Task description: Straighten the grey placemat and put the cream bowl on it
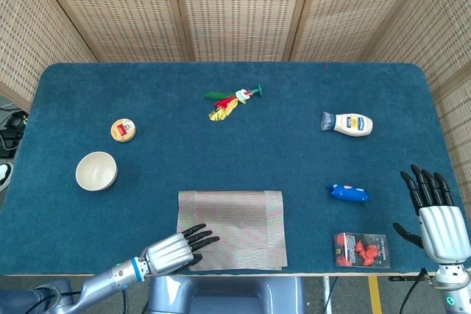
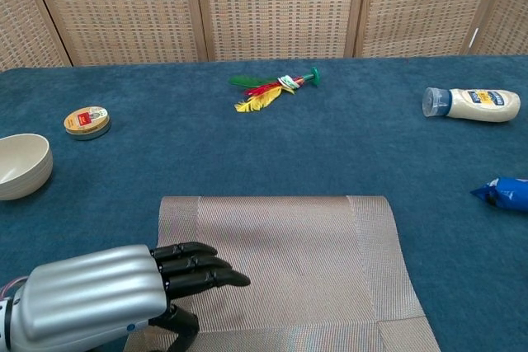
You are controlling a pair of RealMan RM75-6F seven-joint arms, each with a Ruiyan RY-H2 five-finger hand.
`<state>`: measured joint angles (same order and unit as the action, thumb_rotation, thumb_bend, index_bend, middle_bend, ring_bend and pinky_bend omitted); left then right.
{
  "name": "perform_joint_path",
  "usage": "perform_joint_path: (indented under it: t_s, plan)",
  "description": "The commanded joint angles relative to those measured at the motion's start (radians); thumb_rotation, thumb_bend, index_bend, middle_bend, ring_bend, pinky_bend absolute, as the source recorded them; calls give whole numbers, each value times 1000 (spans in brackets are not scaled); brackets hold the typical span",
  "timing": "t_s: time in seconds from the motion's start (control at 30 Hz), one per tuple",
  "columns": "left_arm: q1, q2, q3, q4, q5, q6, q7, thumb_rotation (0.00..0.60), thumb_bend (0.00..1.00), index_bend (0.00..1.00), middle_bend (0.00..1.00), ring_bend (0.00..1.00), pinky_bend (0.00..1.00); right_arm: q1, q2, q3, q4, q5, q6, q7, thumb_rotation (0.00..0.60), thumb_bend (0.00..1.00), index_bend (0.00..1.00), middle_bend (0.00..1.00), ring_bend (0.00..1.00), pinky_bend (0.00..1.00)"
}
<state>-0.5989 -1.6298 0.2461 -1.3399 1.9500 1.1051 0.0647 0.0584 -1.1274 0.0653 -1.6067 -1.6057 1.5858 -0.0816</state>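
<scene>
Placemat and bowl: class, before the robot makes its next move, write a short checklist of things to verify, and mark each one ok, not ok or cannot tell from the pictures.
1. Grey placemat lies flat, edges roughly square to the table's near edge: ok.
2. Left hand has fingers over the placemat's near left corner; pressing or hovering: cannot tell.
3. Cream bowl upright, on the cloth to the left, apart from the placemat: ok for pickup, not yet placed.
4. Nothing lies on the placemat's middle: ok.
5. Round tin sits beyond the bowl, apart from it: ok.
6. Right hand open, holding nothing, off to the right: ok.
</scene>
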Motion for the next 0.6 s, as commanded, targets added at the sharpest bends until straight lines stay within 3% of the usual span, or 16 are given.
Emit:
perform_joint_path:
  t_s: [0.03, 0.13, 0.33, 0.5, 0.6]
  plan:
    - [2, 0, -23, -13, -14, 27, -12, 600, 608, 773, 0, 0, 0, 0, 0, 0, 0, 0, -1, 0, 600, 0, 66, 0, 0, 0]
    - [-1, 5, -69, -49, -59, 37, -35, 600, 612, 782, 0, 0, 0, 1, -1, 0, 1, 0, -2, -2, 600, 0, 66, 0, 0, 0]
    - [-59, 54, -230, -219, -237, -50, -57, 600, 630, 790, 0, 0, 0, 1, -4, 0, 1, 2, -3, -8, 600, 0, 66, 0, 0, 0]
    - [-137, 110, -427, -322, -530, -202, 26, 600, 647, 795, 0, 0, 0, 1, -5, 7, 7, 16, -5, -11, 600, 0, 66, 0, 0, 0]
    - [-192, 107, -529, -284, -710, -258, 91, 600, 669, 802, 0, 0, 0, 3, -10, 12, 11, 26, -8, -22, 600, 0, 66, 0, 0, 0]
